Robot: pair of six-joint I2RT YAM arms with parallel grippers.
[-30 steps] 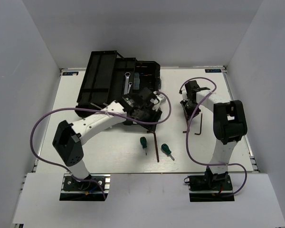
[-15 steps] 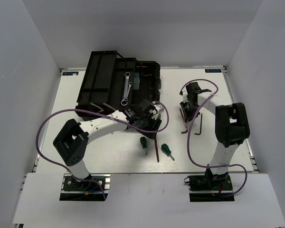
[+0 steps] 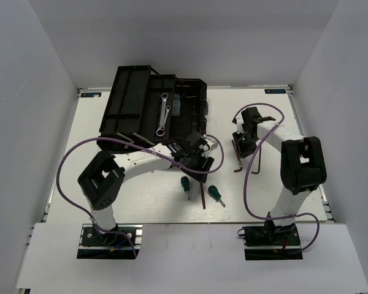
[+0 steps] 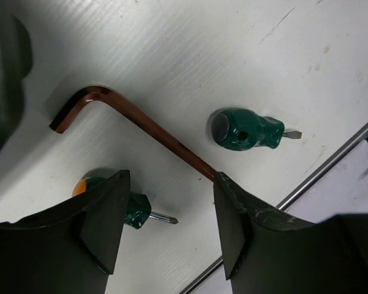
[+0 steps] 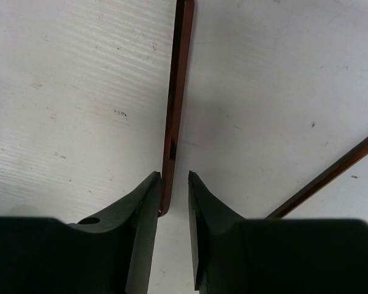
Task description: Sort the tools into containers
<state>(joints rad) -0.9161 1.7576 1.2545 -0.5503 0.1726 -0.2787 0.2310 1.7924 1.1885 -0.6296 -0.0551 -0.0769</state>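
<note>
The black toolbox (image 3: 130, 98) stands open at the back left, with two silver wrenches (image 3: 163, 113) lying in it. My left gripper (image 3: 198, 162) is open and empty just in front of the box. In the left wrist view it (image 4: 172, 226) hovers above a copper-dark hex key (image 4: 135, 122) and two green screwdrivers (image 4: 242, 130) (image 4: 134, 208). My right gripper (image 5: 175, 177) is low over the table, jaws narrowly apart around the bent end of a second hex key (image 5: 176, 92), which touches the left finger. A third hex key (image 5: 331, 174) lies to its right.
In the top view the screwdrivers (image 3: 185, 184) (image 3: 215, 194) and one hex key (image 3: 202, 188) lie in the near middle; the other two keys (image 3: 235, 158) (image 3: 257, 160) lie right of centre. White walls surround the table. Purple cables loop from both arms.
My left arm has come down in front of the toolbox, to above the screwdrivers. My right gripper has stayed at the hex key, shifting only slightly.
</note>
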